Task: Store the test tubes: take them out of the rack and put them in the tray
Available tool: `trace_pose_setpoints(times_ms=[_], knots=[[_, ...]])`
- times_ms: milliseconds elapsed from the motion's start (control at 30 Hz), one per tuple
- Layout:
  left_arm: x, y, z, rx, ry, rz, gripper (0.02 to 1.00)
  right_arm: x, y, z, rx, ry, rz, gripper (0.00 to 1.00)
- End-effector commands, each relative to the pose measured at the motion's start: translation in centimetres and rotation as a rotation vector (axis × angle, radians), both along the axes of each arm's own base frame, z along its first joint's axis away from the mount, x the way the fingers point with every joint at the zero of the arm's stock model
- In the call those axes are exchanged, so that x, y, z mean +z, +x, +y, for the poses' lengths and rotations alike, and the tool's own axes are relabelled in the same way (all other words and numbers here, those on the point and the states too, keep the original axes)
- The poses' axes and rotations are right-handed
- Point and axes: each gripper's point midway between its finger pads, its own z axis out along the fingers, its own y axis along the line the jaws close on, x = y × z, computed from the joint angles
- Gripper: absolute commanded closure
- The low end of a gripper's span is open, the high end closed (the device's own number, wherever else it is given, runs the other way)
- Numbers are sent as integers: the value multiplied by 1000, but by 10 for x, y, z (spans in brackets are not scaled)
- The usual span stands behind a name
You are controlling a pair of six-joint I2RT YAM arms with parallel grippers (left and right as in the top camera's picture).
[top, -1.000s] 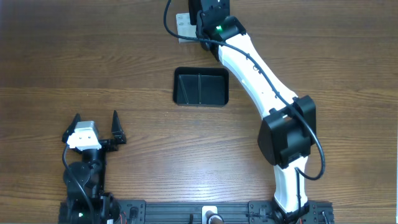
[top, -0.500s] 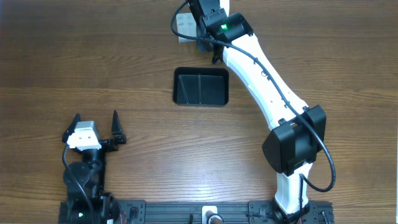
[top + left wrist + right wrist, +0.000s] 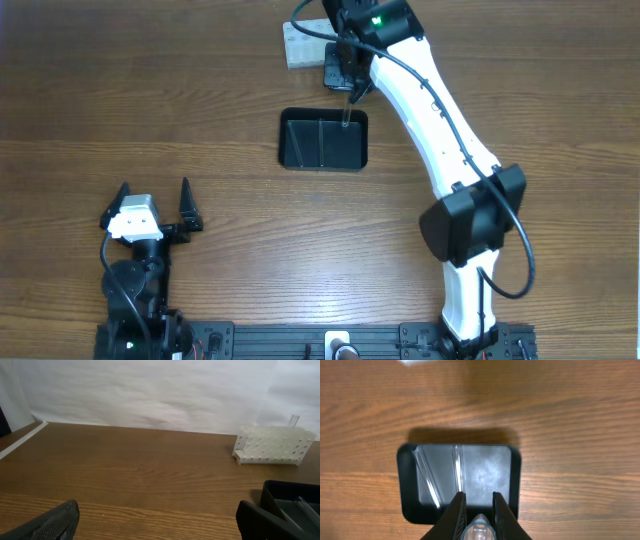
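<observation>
The black tray (image 3: pixel 283 141) lies mid-table, and two clear test tubes (image 3: pixel 426 478) rest in it. Beyond it stands the white rack (image 3: pixel 303 45), with one tube (image 3: pixel 294 420) still sticking up from it. My right gripper (image 3: pixel 349 82) hangs above the tray's far right part, shut on an upright test tube (image 3: pixel 347 112). In the right wrist view, this tube (image 3: pixel 479 531) sits between the fingers (image 3: pixel 455 512) over the tray (image 3: pixel 405 485). My left gripper (image 3: pixel 155 205) rests open near the table's front left, holding nothing.
Bare wooden table surrounds the tray and rack. In the left wrist view, the rack (image 3: pixel 272 446) and the tray's corner (image 3: pixel 280 492) lie far off, with a white wall behind the table.
My right gripper has moved from over the rack toward the tray, carrying a test tube with it. The left arm has stayed still.
</observation>
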Motion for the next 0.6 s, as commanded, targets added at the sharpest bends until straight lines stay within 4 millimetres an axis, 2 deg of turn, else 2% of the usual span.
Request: trace_pose_setpoints(times_ms=[33, 300, 600], knots=[[0, 0, 0, -4, 14, -2, 20, -26, -1, 17, 12, 47, 92, 991], [0, 0, 0, -4, 14, -2, 20, -58, -8, 17, 13, 29, 190, 989], [0, 0, 0, -4, 14, -2, 20, -83, -11, 16, 10, 2, 248, 989]])
